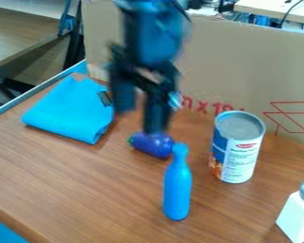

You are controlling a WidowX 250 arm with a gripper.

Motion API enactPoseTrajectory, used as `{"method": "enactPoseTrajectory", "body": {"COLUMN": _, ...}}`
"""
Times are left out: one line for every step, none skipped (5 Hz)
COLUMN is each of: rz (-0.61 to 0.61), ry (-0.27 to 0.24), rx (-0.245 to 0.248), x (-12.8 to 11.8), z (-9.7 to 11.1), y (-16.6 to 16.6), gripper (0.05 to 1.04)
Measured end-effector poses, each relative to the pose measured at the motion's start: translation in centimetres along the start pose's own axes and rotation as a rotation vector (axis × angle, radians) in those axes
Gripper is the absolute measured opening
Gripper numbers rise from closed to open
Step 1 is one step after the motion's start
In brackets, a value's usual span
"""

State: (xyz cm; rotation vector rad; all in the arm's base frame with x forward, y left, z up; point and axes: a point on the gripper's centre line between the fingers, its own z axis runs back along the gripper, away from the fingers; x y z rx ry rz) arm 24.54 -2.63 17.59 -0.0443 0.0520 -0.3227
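So the gripper (140,117) is open, fingers spread, well above the table with a toy eggplant (153,145) on it. That one's deep purple, chubby and glossy, green at the stem end, lying on its side on the wooden table (85,185) behind an upright blue bottle (177,187). Beside them there's a labeled tin can (238,154) with a flat grey top; can't tell what's in either container.

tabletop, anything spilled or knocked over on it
Nothing stands out. The purple toy eggplant lies on its side, natural for its rounded shape. The blue bottle and the can stand upright, the blue cloth lies folded, and no spill shows on the tabletop.
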Motion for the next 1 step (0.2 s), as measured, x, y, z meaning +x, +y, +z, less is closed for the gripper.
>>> {"method": "enactPoseTrajectory", "body": {"rz": 0.156, "ry": -0.049, "rx": 0.041, "x": -1.74, "z": 0.52, "y": 4.09, "gripper": 1.002}}
